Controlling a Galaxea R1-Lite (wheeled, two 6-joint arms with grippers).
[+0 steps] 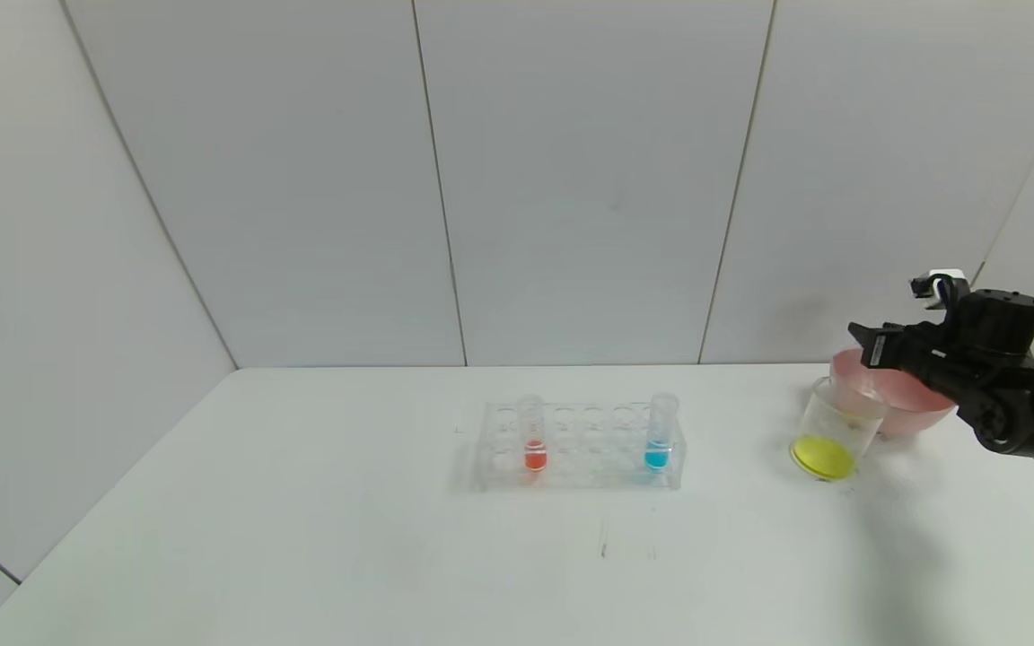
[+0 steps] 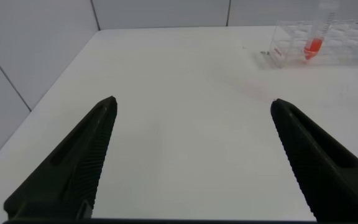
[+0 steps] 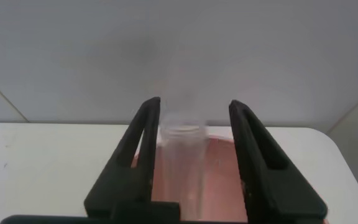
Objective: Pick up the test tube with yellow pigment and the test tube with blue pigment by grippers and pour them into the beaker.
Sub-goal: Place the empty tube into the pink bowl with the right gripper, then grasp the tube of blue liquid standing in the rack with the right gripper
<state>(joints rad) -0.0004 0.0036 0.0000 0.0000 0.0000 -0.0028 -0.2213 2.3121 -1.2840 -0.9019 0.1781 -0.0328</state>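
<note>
The beaker stands at the right of the table with yellow liquid in its bottom. The test tube with blue pigment stands upright at the right end of the clear rack. My right gripper hovers over the pink bowl, just behind the beaker. In the right wrist view its jaws stand apart around a clear, empty-looking tube that lies against one finger only, above the bowl. No tube with yellow liquid shows. My left gripper is open and empty over the table's left part.
A tube with red-orange liquid stands near the rack's left end; it also shows in the left wrist view. The table's right edge runs close to the bowl. Grey wall panels stand behind the table.
</note>
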